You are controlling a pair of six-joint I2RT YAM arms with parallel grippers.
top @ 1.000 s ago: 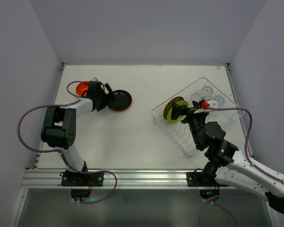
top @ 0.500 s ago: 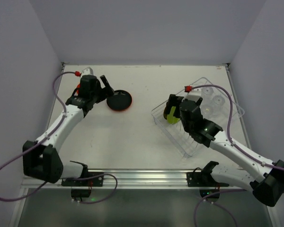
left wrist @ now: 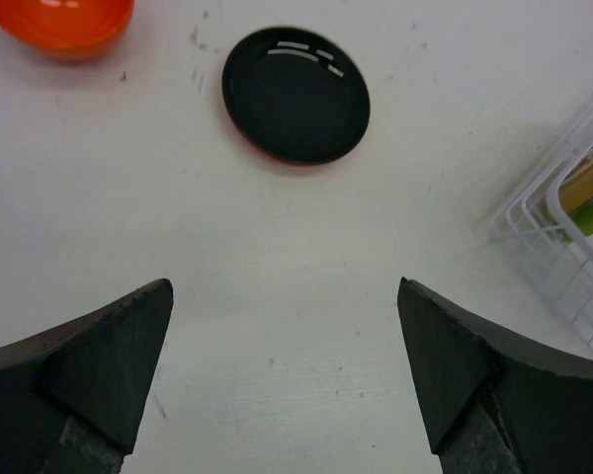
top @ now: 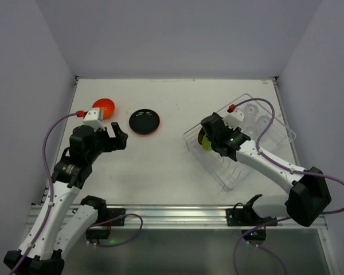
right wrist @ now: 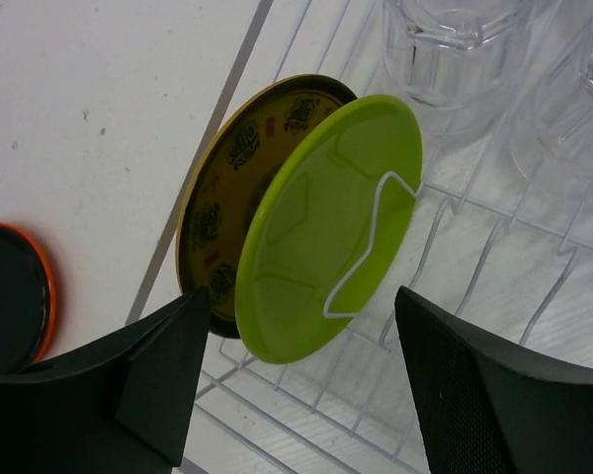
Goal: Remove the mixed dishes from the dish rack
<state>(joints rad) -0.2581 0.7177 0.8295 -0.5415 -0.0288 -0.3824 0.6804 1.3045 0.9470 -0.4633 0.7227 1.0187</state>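
The dish rack sits at the right of the table. In it a lime green plate stands on edge between wire dividers, with a brown-yellow patterned plate right behind it. My right gripper is open, one finger on either side of the two plates' lower edges. Clear cups stand deeper in the rack. A dark plate and an orange-red bowl lie on the table at the left. My left gripper hangs open and empty over bare table, nearer than the dark plate.
The rack's wire corner shows at the right edge of the left wrist view. The dark plate's orange rim lies left of the rack. White walls close in the table on three sides.
My left arm has drawn back from the dark plate toward the near edge, leaving it on the table. My right gripper has come down around the standing plates and its jaws have narrowed.
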